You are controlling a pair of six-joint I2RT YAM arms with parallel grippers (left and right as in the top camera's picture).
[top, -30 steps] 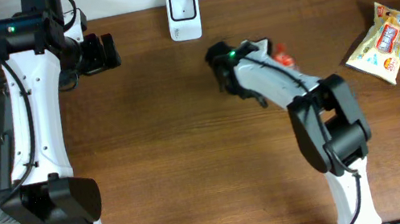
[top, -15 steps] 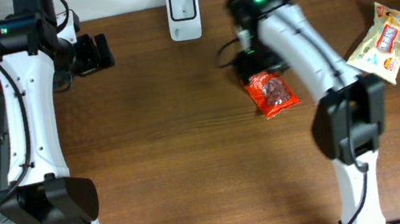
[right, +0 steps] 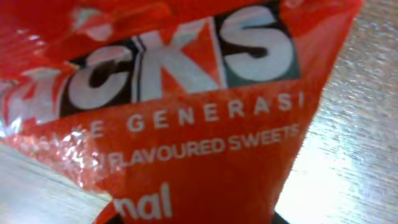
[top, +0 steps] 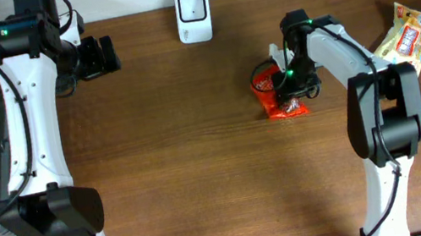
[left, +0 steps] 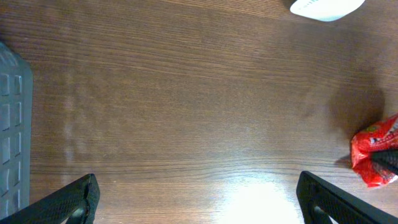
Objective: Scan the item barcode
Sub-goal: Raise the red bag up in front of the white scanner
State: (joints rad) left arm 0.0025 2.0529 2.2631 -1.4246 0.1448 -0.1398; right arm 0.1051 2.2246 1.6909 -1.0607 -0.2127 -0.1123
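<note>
Looking at the right gripper (top: 291, 79), it's down on the red sweets packet (top: 273, 101), which sits on the table (top: 201, 162) near the scanner (top: 191, 4). Can't tell if it's actually pinching it. Left gripper (left: 198, 199) hangs wide open, empty.

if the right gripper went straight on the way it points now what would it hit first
The red sweets packet: it fills the right wrist view directly ahead of the right gripper, very close. Whether the two are touching is unclear.
</note>
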